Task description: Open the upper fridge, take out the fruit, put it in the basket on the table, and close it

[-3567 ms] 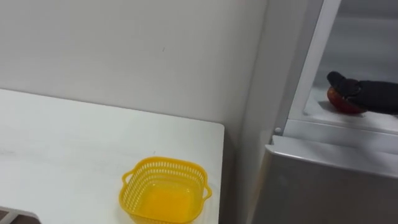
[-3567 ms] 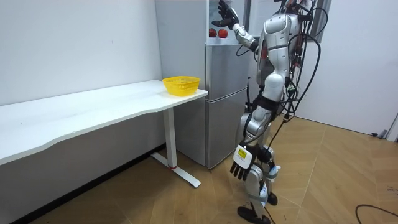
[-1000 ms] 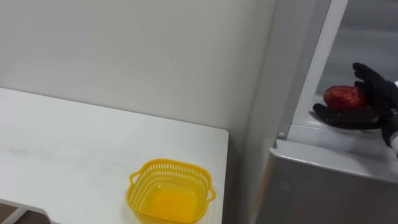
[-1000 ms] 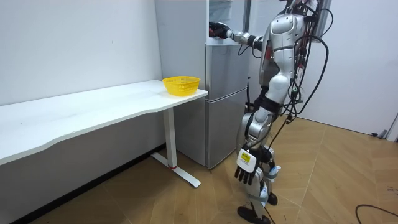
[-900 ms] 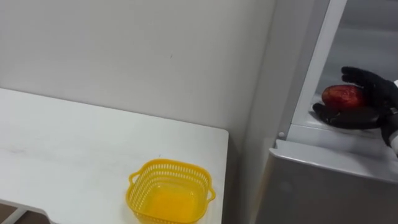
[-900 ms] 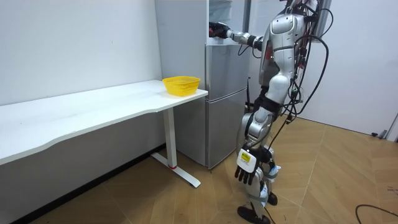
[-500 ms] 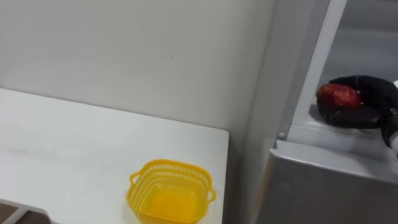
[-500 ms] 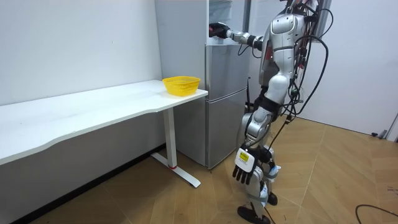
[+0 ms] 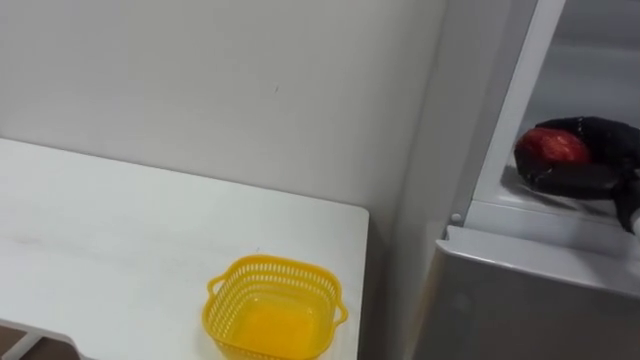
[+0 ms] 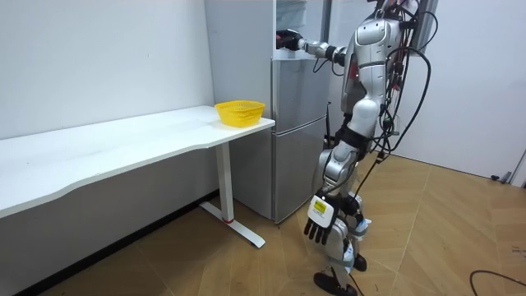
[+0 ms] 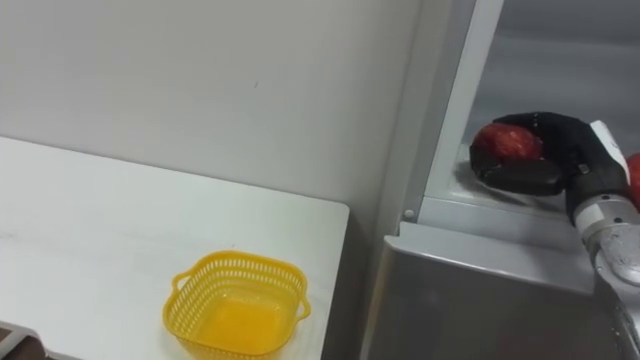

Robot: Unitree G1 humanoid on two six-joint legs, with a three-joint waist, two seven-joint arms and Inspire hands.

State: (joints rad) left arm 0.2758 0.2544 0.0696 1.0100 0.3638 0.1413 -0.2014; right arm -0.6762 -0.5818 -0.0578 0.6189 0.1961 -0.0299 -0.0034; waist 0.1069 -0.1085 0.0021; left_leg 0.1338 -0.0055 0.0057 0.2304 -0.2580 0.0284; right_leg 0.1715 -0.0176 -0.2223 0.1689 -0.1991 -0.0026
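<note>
The fingers of the right hand (image 11: 560, 140) have been curled round the red apple (image 11: 503, 141); earlier they were spread. The apple is gripped inside the upper fridge (image 11: 520, 215), low by its shelf. The grab looks done. Next, the apple should be pulled out, likely to the yellow basket (image 9: 276, 263) on the bench (image 9: 120, 240). The left hand (image 10: 319, 220) is hung loose by the leg.
</note>
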